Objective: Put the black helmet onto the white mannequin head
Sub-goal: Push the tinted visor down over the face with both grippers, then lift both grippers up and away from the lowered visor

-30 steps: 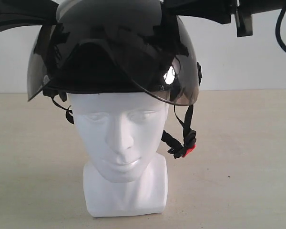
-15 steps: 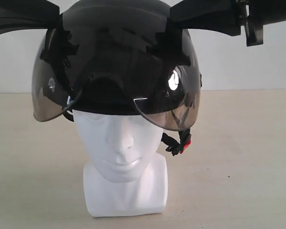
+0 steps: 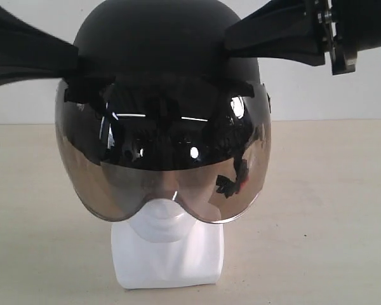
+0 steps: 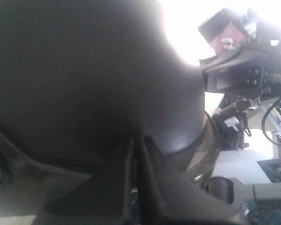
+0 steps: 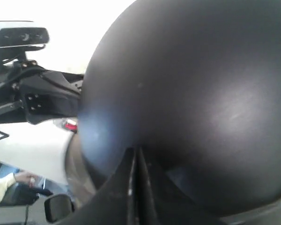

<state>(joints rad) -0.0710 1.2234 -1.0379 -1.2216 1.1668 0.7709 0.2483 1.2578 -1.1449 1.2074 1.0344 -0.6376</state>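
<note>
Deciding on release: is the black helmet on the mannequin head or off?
On: the black helmet covers the white mannequin head, visor over the face; only chin and neck base show. Fully seated: cannot tell.

Bare table (image 3: 330,210) lies open either side of the white mannequin head (image 3: 168,254); the black helmet (image 3: 159,57) seemingly blocks above.

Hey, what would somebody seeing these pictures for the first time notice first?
The glossy black helmet fills the middle of the exterior view. Its smoky visor hangs over the face of the white mannequin head, so only the chin and neck base show bare. The left hand and right hand, both shut, are set against the helmet's two sides near its top.
</note>
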